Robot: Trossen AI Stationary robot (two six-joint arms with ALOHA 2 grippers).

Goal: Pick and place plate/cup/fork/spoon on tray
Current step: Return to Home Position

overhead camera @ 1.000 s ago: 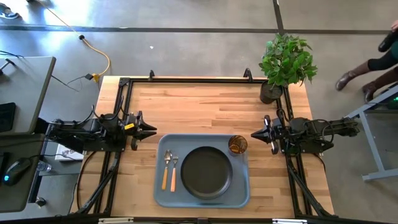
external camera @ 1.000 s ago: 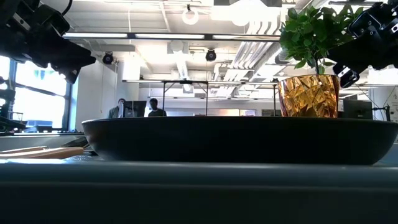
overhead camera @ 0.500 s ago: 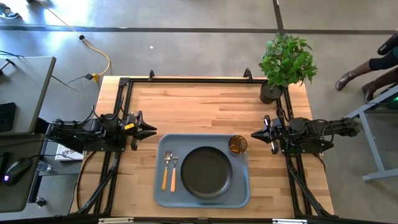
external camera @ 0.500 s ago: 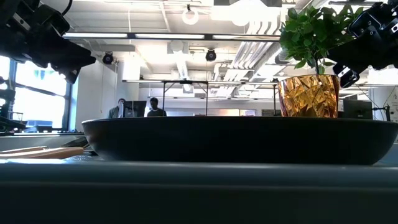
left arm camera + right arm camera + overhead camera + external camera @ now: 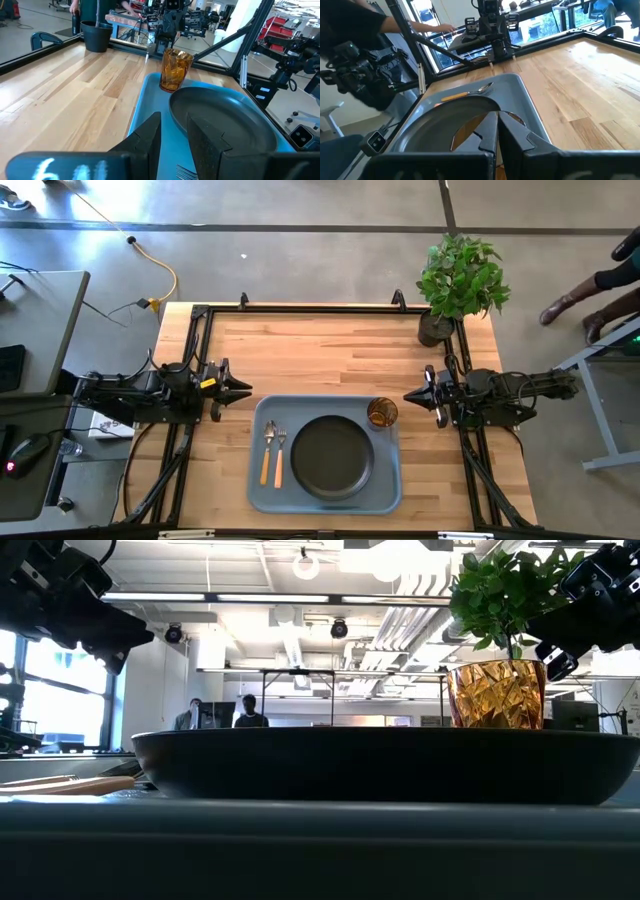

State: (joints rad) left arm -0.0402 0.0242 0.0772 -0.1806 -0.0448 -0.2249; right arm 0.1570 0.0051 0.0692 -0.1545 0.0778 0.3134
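Everything sat on the tray (image 5: pixel 387 485).

Our left claw (image 5: pixel 246 391) was a little open, our right claw (image 5: pixel 408 395) shut, both empty. The cup (image 5: pixel 381 413) looked light and slippery; we would grab its sides, beside the plate (image 5: pixel 332 457).

Blurred white marks, perhaps "6 01", on the left tool (image 5: pixel 174 131).

Your left gripper (image 5: pixel 243 390) sits raised at the left side of the bench, fingers a small gap apart, pointing right. Your right gripper (image 5: pixel 410 395) waits opposite at the right side, fingers closed together, pointing left, holding nothing.
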